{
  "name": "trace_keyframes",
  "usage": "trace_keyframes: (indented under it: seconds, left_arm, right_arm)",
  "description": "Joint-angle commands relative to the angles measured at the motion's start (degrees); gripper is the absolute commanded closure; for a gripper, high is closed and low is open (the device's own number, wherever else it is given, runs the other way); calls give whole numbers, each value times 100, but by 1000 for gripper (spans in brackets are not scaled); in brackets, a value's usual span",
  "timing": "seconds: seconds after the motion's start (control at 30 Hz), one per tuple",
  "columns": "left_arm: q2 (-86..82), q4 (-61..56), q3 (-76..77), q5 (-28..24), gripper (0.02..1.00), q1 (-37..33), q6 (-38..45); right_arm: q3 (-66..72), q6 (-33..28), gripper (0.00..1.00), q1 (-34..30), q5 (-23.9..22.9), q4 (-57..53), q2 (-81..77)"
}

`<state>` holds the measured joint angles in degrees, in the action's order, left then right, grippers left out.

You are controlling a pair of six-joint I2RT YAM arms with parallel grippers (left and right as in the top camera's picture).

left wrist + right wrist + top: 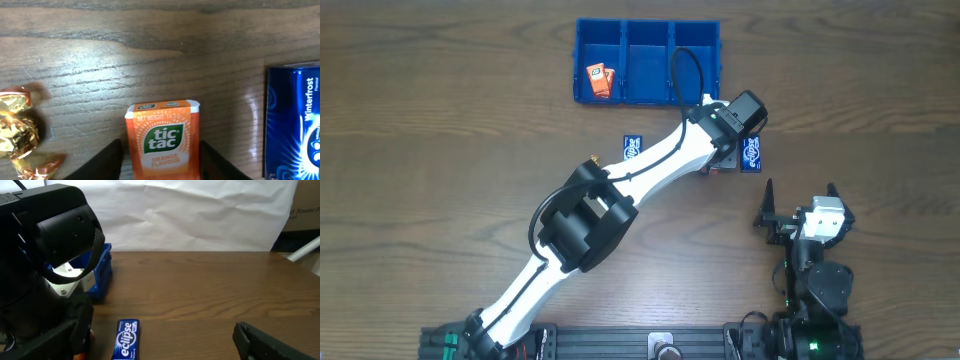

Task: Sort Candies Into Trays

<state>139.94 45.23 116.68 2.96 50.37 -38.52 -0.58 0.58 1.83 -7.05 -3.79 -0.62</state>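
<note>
While straddling the orange candy box (162,137), on the worktop (150,60) short of its far edge between a gold-wrapped candy (17,132) and a blue mint box (292,122), with left gripper (161,167) jaws spread either side and seemingly not touching yet, looks like the grasp step of another pick. Next: close squarely on the long sides, lift, drop into the left compartment of the blue tray (650,99) at the far edge, beside the orange boxes (599,82) there. Ignore right gripper (798,197) by the near right corner, jaws spread, empty.
</note>
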Motion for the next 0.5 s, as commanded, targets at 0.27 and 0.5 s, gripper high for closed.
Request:
trace_keyframes:
  seconds: [0.27,0.5]
  left_arm:
    - [227,-17,50,151,722,44,70]
    - [-151,332,769,815,741,-92,494]
  right_arm:
    - [11,-66,3,-35,9,-24,35]
    - [11,-66,3,-35,9,-22,35]
